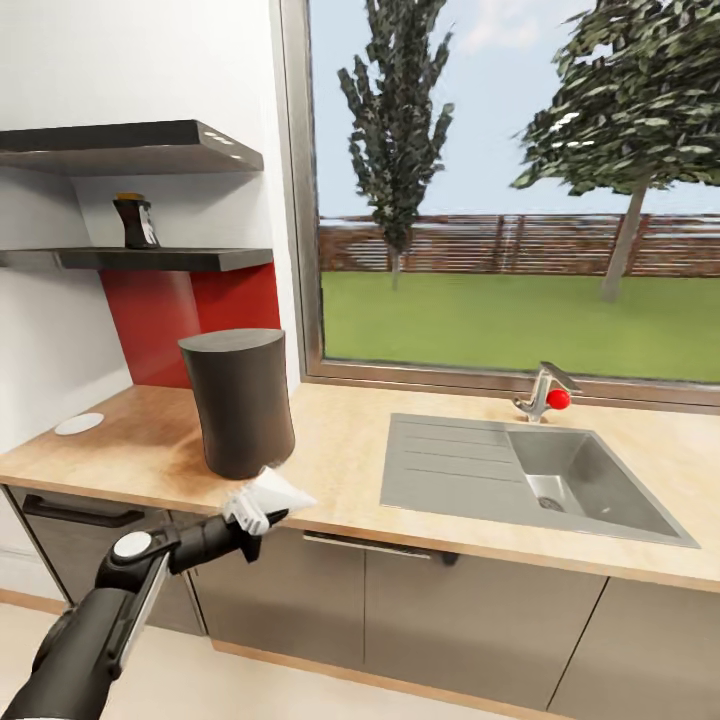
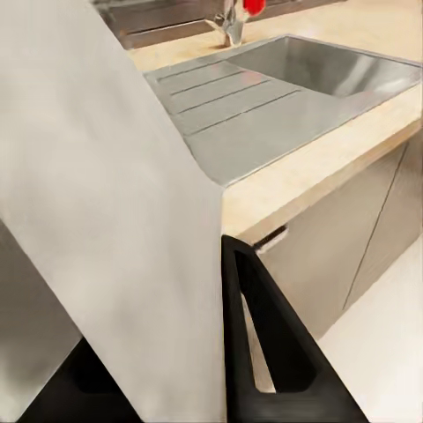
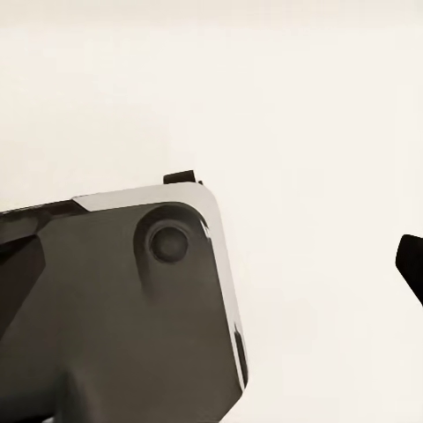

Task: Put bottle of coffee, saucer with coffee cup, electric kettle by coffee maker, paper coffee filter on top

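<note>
The tall dark grey coffee maker (image 1: 240, 400) stands on the tan countertop (image 1: 340, 450) near its front edge. My left gripper (image 1: 255, 518) is just in front of and below the coffee maker, shut on a white paper coffee filter (image 1: 272, 492). The filter (image 2: 106, 203) hangs across the left wrist view beside one black finger (image 2: 264, 335). The dark bottle of coffee (image 1: 135, 222) stands on the thin kitchen shelf (image 1: 170, 259). The white saucer (image 1: 78, 424) lies at the counter's far left. My right gripper (image 3: 211, 264) has dark fingertips (image 3: 410, 263) wide apart, with nothing between them.
A steel sink (image 1: 530, 475) with drainboard is set into the counter to the right, a red-knobbed tap (image 1: 545, 392) behind it. A thicker dark board (image 1: 130, 145) hangs above the shelf. Grey cabinet fronts (image 1: 450, 610) run below. Part of my own grey body (image 3: 132, 300) lies behind the right gripper.
</note>
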Tool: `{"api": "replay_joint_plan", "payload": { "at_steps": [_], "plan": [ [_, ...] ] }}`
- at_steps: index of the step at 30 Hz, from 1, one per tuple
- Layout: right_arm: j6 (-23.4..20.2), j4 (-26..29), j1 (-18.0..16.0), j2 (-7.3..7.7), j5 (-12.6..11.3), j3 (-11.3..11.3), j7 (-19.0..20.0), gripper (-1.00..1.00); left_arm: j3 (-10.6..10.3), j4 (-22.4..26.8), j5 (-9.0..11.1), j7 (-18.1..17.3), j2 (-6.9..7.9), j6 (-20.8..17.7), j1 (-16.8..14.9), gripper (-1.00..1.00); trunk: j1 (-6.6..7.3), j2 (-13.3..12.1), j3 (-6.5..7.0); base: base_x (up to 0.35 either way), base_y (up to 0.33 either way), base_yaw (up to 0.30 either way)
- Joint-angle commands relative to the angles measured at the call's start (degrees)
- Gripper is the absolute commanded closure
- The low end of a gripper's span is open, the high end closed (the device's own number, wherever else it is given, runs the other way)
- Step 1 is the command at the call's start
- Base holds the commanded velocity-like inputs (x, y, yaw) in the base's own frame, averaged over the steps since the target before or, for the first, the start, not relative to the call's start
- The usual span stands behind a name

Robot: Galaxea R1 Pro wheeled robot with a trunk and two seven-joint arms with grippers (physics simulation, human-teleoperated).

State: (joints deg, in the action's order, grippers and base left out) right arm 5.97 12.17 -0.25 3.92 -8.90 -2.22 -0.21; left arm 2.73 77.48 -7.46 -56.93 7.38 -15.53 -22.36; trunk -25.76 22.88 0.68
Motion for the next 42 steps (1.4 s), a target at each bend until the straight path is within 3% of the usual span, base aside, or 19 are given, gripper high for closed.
{"api": "replay_joint_plan", "payload": {
  "at_steps": [1,9,13,23,33,42],
  "plan": [
    [0.23,-0.01,-0.01,-0.03,-0.33,-0.11,0.04,-1.00,1.93,0.15,-0.19,-1.02,0.03,-0.25,0.77,1.00,-0.02,0.04,-0.02,0.000,0.000,0.000],
    [0.27,0.17,-0.01,-0.05,-0.33,-0.07,0.04,-1.00,13.83,-0.13,-0.69,-10.41,1.06,3.66,2.27,1.00,-0.02,0.04,-0.02,0.000,0.000,0.000],
    [0.27,0.21,-0.01,-0.05,-0.36,-0.12,0.04,-1.00,16.83,-0.31,-0.83,-11.30,1.20,4.43,2.31,1.00,-0.02,0.04,-0.02,0.000,0.000,0.000],
    [0.21,0.22,-0.01,-0.04,-0.49,-0.24,0.04,-1.00,17.74,-0.40,-0.89,-11.45,2.07,4.37,2.40,1.00,-0.02,0.04,-0.02,-0.020,0.014,0.000],
    [0.19,0.13,-0.01,-0.02,-0.42,-0.24,0.04,-1.00,17.75,-0.40,-0.89,-11.36,2.14,4.16,2.34,1.00,-0.02,0.04,-0.02,-0.203,0.183,0.005],
    [0.20,0.11,-0.01,-0.05,-0.42,-0.19,0.04,-1.00,18.18,-0.40,-0.89,-10.97,2.14,4.02,2.31,1.00,-0.02,0.04,-0.02,-0.133,0.258,0.210]
  ]
}}
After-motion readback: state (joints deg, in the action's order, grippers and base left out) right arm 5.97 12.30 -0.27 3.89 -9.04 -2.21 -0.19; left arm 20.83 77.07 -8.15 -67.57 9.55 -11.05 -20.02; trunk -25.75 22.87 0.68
